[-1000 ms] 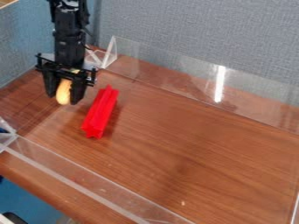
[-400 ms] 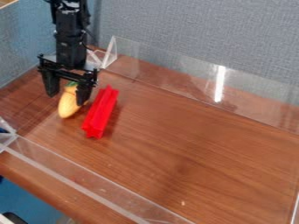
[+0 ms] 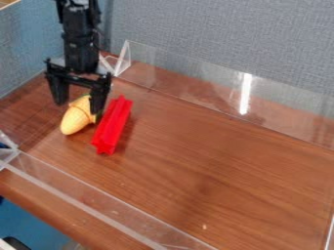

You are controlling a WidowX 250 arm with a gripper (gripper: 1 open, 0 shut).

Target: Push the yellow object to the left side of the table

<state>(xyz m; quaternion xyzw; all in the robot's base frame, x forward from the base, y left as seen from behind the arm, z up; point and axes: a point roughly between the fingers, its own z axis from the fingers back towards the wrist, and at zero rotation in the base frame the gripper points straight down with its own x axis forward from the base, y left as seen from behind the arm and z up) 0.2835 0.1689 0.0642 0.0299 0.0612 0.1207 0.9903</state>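
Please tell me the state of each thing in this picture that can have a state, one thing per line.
gripper: open, pointing down, just above the toy corn, holding nothing.
yellow toy corn: lying on the table near its left side, free of the gripper, close beside the red block.
red ridged block: lying flat, right of the corn.
table: wood-grain top, edged by low clear walls.

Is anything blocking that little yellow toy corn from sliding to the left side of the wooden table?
Nothing visible. The small yellow toy corn has bare wood on its left up to the clear wall; the long red ridged block lies on its right.
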